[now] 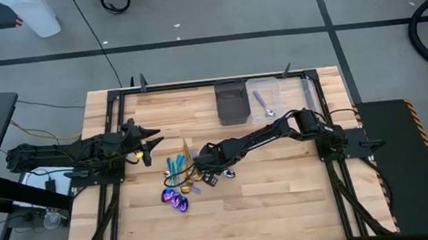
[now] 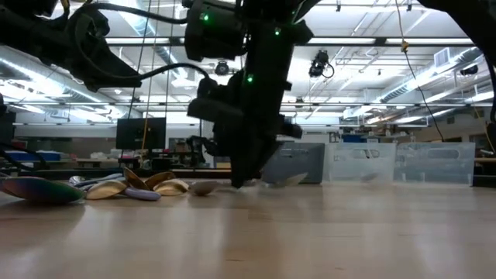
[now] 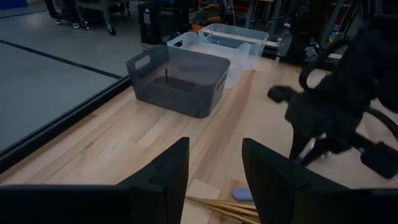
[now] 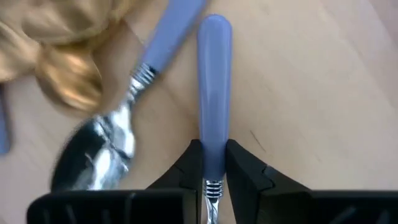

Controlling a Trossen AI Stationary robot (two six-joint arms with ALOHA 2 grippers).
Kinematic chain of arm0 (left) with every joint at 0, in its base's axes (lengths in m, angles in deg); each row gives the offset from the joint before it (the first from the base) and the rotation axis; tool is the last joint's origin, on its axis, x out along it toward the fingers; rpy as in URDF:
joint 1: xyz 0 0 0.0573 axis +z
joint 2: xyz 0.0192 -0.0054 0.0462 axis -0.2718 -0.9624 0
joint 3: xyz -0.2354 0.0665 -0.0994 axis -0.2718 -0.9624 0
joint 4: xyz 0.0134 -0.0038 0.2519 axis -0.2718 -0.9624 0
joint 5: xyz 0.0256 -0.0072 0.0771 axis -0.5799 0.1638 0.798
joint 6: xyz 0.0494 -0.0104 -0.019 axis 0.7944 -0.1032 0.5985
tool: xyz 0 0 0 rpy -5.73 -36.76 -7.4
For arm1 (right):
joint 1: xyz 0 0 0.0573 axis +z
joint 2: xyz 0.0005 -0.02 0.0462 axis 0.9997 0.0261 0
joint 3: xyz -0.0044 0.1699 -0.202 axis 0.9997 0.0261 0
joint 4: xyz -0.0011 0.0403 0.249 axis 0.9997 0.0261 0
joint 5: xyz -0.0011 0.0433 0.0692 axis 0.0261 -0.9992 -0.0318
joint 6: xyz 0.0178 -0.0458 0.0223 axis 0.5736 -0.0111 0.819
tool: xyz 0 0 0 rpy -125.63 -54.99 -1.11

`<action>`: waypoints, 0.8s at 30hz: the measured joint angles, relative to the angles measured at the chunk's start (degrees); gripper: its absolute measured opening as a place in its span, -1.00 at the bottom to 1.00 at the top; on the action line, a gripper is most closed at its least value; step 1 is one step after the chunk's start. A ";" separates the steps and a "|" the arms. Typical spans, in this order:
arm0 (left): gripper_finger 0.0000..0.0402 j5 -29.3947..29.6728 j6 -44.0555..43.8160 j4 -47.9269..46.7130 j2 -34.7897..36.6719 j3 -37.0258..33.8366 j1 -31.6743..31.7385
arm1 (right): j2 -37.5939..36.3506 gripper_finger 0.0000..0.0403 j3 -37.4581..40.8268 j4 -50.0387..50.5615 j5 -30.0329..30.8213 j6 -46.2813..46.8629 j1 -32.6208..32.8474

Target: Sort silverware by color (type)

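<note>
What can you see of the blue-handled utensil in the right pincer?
The slim utensil with a smooth, periwinkle-blue rounded handle has a ribbed silver collar at its neck; its head is hidden. It is held just above the light wooden table, the right pincer shut on the handle near the collar. A second blue-handled silver spoon lies close beside it.

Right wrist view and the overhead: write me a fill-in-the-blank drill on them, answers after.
1. The right gripper is shut on a utensil's ____ handle.
2. Beside it lies a spoon with a ____ bowl.
3. The dark bin stands next to a ____ bin.
4. The left gripper is ____.

Answers: blue; silver; clear; open
</note>
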 joint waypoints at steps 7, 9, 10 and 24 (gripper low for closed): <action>-0.22 0.01 -0.02 0.01 0.00 0.00 0.00 | -3.77 -0.72 -0.11 3.90 1.60 -0.03 -0.59; -0.22 0.01 0.00 0.04 0.00 0.00 0.00 | -5.35 -0.72 -0.11 4.32 2.33 -0.21 -0.71; -0.22 0.01 -0.02 0.02 0.00 0.00 0.00 | -6.12 -0.72 -0.15 4.46 2.72 -0.48 -0.82; -0.22 0.01 -0.11 0.04 0.00 0.00 0.00 | -12.78 -0.72 -0.24 5.02 5.05 -4.48 -2.20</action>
